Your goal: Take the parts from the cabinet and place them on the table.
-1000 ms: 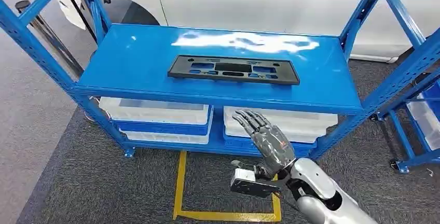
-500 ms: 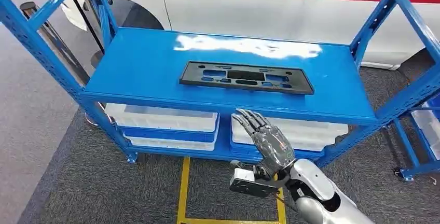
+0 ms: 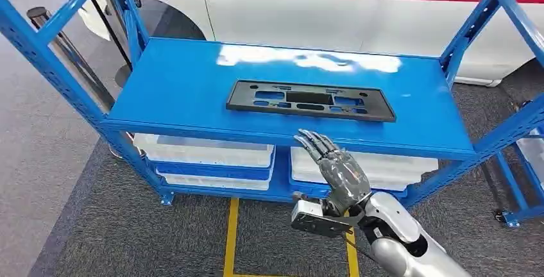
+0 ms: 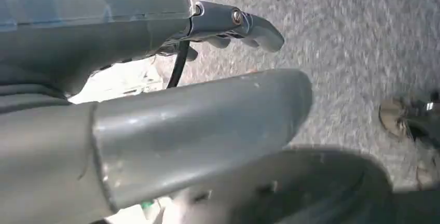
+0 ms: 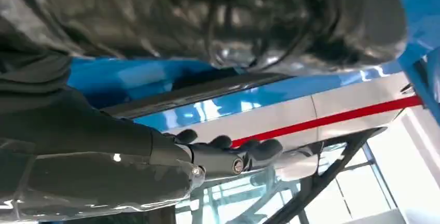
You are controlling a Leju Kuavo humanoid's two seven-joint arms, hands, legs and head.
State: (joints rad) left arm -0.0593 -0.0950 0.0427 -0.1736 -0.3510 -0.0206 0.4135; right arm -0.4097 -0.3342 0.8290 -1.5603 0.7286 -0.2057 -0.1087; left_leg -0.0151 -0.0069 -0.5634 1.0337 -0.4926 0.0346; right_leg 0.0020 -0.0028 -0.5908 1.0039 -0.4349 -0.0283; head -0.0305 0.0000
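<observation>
The right hand (image 3: 339, 173), fingers spread and holding nothing, should reach over the blue metal shelf (image 3: 179, 84) and grip the flat black plastic panel (image 3: 310, 100) by its near edge.

Open shelf top (image 3: 179, 91), blue uprights (image 3: 478, 17) flanking both ends

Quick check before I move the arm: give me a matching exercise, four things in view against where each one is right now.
Things:
1. black panel part
2. right hand
3. white bins
4. yellow floor tape

Places:
A. on the lower shelf, under the blue top
B. on the grey carpet in front of the rack
C. lying flat on the blue top shelf
D. raised in front of the shelf's front edge, holding nothing

Pairs: 1-C, 2-D, 3-A, 4-B
</observation>
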